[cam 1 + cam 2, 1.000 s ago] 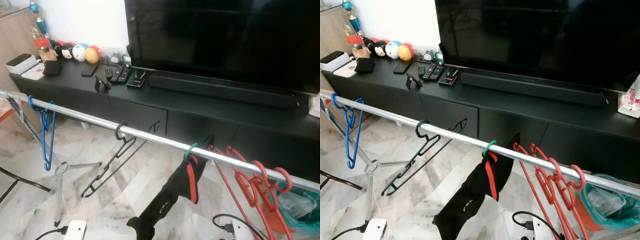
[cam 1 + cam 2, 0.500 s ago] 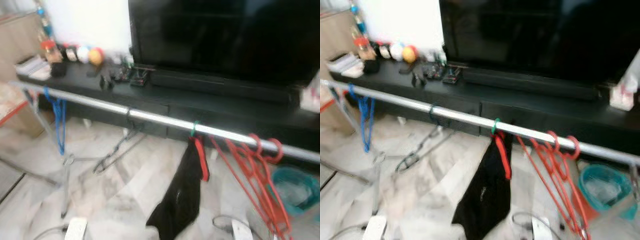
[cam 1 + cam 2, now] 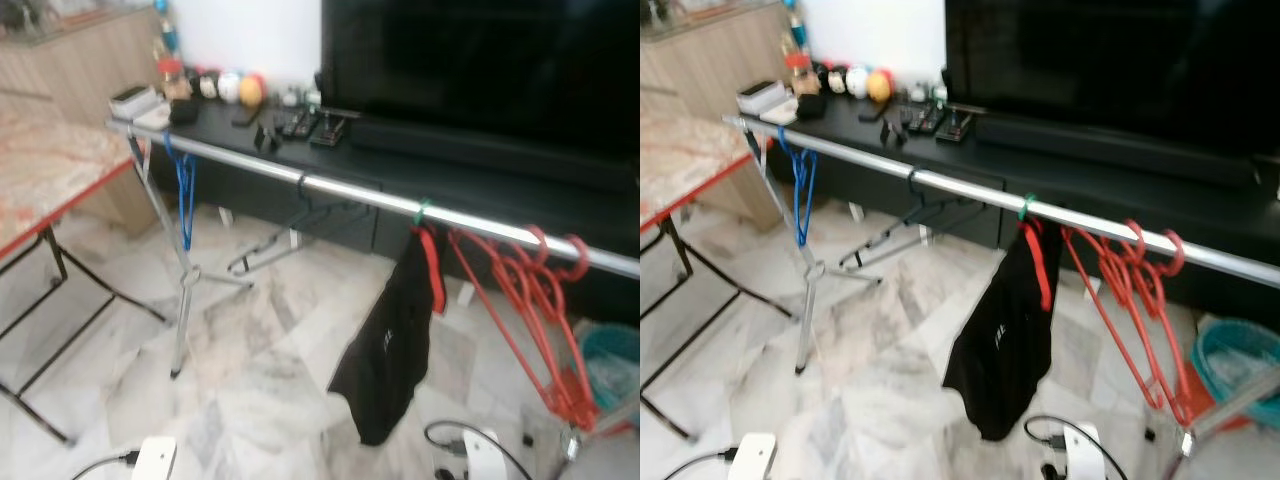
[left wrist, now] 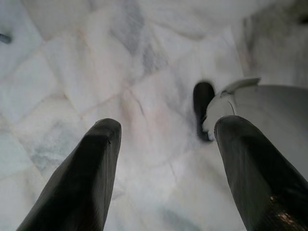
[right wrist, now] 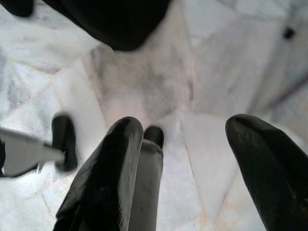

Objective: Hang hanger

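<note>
Overhead, hangers (image 3: pixel 525 290) seemingly all on the rail (image 3: pixel 350 190); both claws, left claw (image 4: pixel 163 144) and right claw (image 5: pixel 185 144), agape, floorward.

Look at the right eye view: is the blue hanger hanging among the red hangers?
No, the blue hanger hangs alone at the rail's far left end.

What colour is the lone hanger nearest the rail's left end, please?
Blue hanger; clearest in the right eye view.

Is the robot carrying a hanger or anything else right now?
No, nothing. Both the left gripper and the right gripper hang with jaws apart over the marble floor, nothing between them.
</note>
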Controlling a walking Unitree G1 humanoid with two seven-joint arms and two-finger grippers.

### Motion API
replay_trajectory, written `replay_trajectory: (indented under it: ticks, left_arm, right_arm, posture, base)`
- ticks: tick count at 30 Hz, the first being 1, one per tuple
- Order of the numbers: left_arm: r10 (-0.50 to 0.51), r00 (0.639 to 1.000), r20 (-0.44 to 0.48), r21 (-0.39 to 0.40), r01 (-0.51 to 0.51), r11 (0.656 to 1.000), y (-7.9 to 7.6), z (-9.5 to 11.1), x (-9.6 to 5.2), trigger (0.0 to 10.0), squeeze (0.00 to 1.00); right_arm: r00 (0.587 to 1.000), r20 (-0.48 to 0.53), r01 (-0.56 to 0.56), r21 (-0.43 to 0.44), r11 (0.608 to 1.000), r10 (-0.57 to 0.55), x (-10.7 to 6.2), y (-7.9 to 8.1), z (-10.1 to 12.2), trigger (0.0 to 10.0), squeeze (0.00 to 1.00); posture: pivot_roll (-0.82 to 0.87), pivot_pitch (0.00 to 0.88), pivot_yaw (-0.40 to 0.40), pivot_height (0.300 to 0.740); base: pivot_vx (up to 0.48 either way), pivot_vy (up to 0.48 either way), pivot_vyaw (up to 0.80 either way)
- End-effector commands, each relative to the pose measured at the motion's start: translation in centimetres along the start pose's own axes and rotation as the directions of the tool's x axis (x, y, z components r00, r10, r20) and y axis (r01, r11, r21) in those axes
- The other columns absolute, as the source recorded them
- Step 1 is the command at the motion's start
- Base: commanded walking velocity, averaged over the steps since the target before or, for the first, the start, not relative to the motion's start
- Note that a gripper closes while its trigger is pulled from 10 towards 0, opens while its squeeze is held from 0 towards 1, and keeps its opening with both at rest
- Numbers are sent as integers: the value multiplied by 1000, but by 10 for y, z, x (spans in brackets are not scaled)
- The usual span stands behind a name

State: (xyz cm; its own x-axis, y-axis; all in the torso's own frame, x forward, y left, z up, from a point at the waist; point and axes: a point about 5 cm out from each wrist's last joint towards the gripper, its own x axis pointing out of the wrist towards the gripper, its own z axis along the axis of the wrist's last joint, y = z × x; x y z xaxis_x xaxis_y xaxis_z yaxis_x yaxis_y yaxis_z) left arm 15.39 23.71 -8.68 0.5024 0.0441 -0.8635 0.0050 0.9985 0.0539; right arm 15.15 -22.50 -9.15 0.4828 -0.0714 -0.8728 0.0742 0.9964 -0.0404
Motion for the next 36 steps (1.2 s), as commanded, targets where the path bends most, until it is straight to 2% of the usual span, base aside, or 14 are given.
replay_trajectory:
  ticks: [1, 20, 36]
  left_arm:
    - [8, 1000, 7, 22, -8, 1000, 5, 5, 0, 10000, 0]
    - [3, 1000, 4, 33, -3, 999, 5, 6, 0, 10000, 0]
    - [5, 1000, -3, 70, -5, 998, 8, 6, -1, 10000, 0]
  right_arm:
    - [1000, 2, -14, 14, 1000, 14, 1, 6, 1, 10000, 0]
    - [1000, 1, -10, 24, 1000, 10, 1, 7, 2, 10000, 0]
    - [1000, -12, -18, 16, 1000, 18, 2, 11, 1, 10000, 0]
  posture:
    - [16, 0, 20, 740]
    - [-4, 0, 41, 740]
    - [-24, 0, 69, 740]
  base:
    - [-319, 0, 0]
    - [-320, 0, 0]
    - [-40, 0, -723]
